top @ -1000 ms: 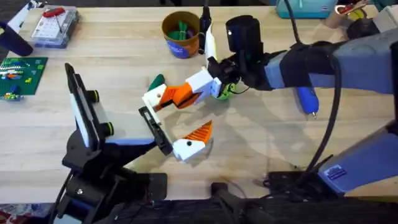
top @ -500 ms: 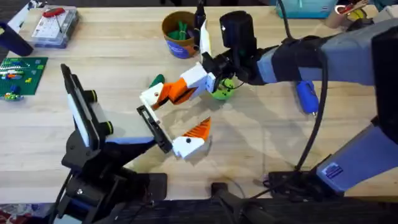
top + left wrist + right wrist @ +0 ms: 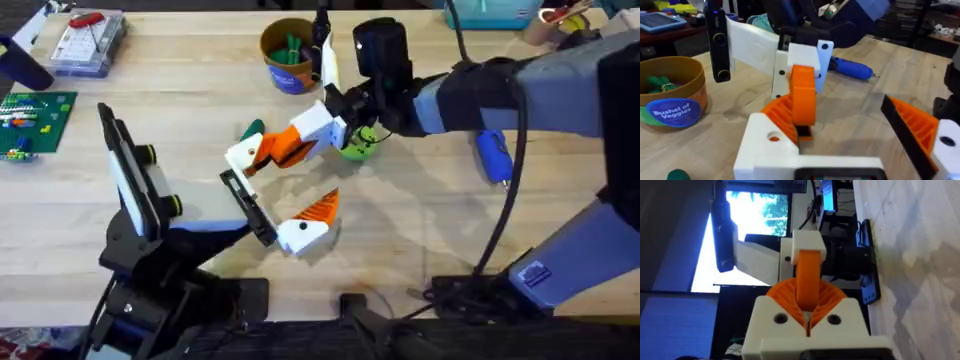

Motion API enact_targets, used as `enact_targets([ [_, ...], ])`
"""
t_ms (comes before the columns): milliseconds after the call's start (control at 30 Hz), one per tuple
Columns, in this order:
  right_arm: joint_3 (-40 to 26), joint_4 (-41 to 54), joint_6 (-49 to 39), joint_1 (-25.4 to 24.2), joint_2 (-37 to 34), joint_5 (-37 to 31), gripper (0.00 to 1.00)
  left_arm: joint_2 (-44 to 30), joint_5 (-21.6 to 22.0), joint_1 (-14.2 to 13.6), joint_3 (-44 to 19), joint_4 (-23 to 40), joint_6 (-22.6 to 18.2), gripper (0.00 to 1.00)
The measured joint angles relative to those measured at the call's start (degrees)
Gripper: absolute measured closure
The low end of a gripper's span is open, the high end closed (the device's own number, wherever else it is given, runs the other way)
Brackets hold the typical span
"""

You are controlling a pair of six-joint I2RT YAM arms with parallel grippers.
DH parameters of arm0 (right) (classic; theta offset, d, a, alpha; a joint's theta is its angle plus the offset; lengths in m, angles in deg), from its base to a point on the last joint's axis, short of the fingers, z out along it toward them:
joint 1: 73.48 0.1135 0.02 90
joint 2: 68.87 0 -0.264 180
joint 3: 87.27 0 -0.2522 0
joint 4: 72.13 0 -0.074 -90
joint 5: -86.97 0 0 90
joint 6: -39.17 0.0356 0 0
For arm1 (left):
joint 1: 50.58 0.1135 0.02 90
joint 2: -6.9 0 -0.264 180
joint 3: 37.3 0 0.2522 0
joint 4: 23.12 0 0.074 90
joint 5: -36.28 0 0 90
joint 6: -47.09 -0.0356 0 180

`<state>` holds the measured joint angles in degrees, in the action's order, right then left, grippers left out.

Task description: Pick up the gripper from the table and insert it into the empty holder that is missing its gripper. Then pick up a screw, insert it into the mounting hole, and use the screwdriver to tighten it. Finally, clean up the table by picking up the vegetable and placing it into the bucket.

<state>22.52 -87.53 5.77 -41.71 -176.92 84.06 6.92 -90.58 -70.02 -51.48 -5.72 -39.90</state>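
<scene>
Since 1 second ago the right gripper [image 3: 262,152] has swung a little toward the far left, then held steady over the last half second. Its white-and-orange jaws are clamped on the gripper [image 3: 808,282], the small white-based piece with an orange ribbed tip that stands up between them in the right wrist view. It sits on the holder [image 3: 250,207], the black bar at the end of the left arm, whose other side already carries a finger [image 3: 310,225]; the left arm grips nothing of its own.

By my reading, step 1 is nearly done: the piece is seated but not released. Screw, tightening and cleanup remain. The screwdriver [image 3: 491,157] lies untouched beside the right arm, the vegetable [image 3: 251,130] rests on the table [image 3: 120,225], and the bucket [image 3: 290,56] stands at the far edge.

No screw can be made out. The holder's slot is hidden beneath the held piece.
</scene>
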Motion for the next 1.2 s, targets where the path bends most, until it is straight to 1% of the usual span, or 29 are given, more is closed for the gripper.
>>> enact_targets([
  [433,-0.1,0.0,0.0,0.0,0.0,0.0,0.996,0.0,0.0,0.0,0.0,0.0,0.0,0.009],
  [467,-0.1,0.0,0.1,0.0,0.0,0.0,0.963,0.0,0.0,0.0,0.0,0.0,0.0,0.009],
  [500,-0.1,0.0,0.1,0.0,0.0,-0.1,0.829,0.0,-0.2,0.0,0.0,0.0,0.1,0.01],
  [533,-0.3,-0.1,0.2,0.0,0.0,-0.5,0.695,0.0,-1.5,-0.1,0.0,0.1,0.3,0.01],
  [600,-1.5,-0.6,0.1,0.0,0.0,-1.1,0.4,0.0,-4.5,-1.1,-0.1,0.3,0.3,0.01],
  [633,-2.1,-0.9,0.1,0.0,0.0,-1.4,0.233,0.0,-5.5,-1.4,-0.1,0.3,0.4,0.01],
  [667,-2.6,-1.1,0.1,0.0,0.0,-1.6,0.088,0.0,-6.4,-1.5,-0.1,0.4,0.4,0.01],
  [700,-2.8,-1.2,-0.1,0.0,0.0,-1.8,0.029,0.0,-7.1,-1.5,-0.1,0.4,0.5,0.01],
  [733,-3.0,-1.0,0.0,0.0,0.0,-2.1,0.009,0.0,-8.4,-1.5,-0.1,0.5,0.5,0.01],
  [1000,-3.0,-0.9,0.0,-0.7,0.0,-2.2,0.008,0.0,-9.5,-1.5,-0.1,0.6,0.5,0.01],
  [1200,-3.0,-0.9,0.4,-4.6,0.0,-2.2,0.008,0.0,-9.9,-1.5,-0.1,0.6,0.5,0.01],
])
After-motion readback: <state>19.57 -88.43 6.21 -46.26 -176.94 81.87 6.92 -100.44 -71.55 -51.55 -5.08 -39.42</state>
